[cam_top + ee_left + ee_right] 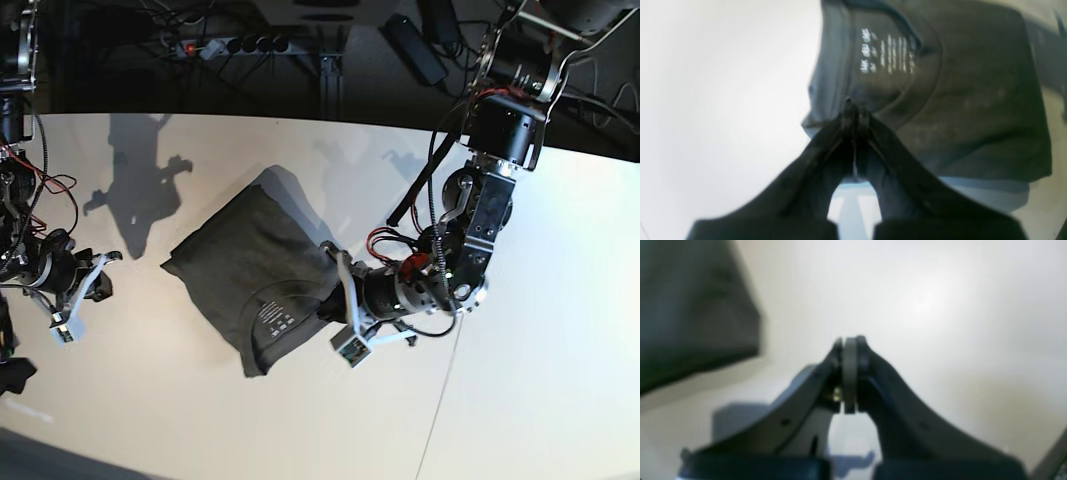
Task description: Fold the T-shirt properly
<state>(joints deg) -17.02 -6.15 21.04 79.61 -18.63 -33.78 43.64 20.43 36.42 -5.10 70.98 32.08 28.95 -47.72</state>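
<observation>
T-shirt [255, 265] dark olive-grey, folded into a compact rectangle on white table [540, 400], white neck label showing, left gripper [853, 108] pinching its collar edge, right gripper [850, 346] closed on nothing, well apart.

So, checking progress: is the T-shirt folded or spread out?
Folded: the T-shirt lies as a compact bundle, collar and label facing up, left gripper pinching its edge.

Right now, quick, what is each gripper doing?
Left gripper: closed, pinching the T-shirt near the collar.
Right gripper: closed, holding nothing, clear of the shirt.
</observation>
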